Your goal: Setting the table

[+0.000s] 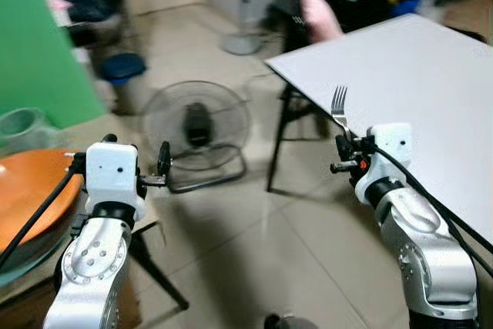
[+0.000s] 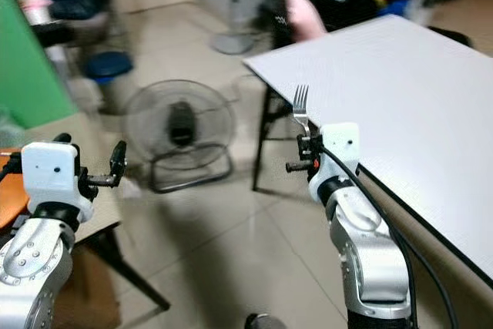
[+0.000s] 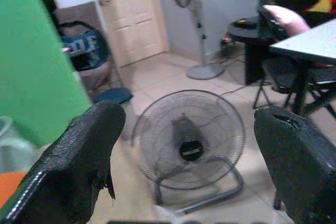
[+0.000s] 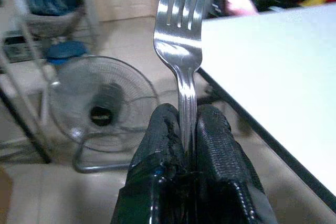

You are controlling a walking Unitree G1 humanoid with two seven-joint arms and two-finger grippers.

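My right gripper (image 4: 188, 129) is shut on a silver fork (image 4: 179, 35) that stands upright with its tines up. The fork (image 1: 340, 110) hangs at the near left edge of the grey-white table (image 1: 416, 82). My left gripper (image 3: 189, 145) is open with nothing between its fingers (image 3: 84, 166); it is raised at the left (image 1: 163, 161), next to an orange plate (image 1: 31, 190) on a side surface.
A floor fan (image 1: 197, 132) stands on the tiled floor between my arms. A pedestal fan base (image 1: 241, 40) and a black chair (image 1: 296, 13) are further back. A pink object (image 1: 317, 13) rests on a chair by the table's far corner. A green panel (image 1: 35, 52) rises at the left.
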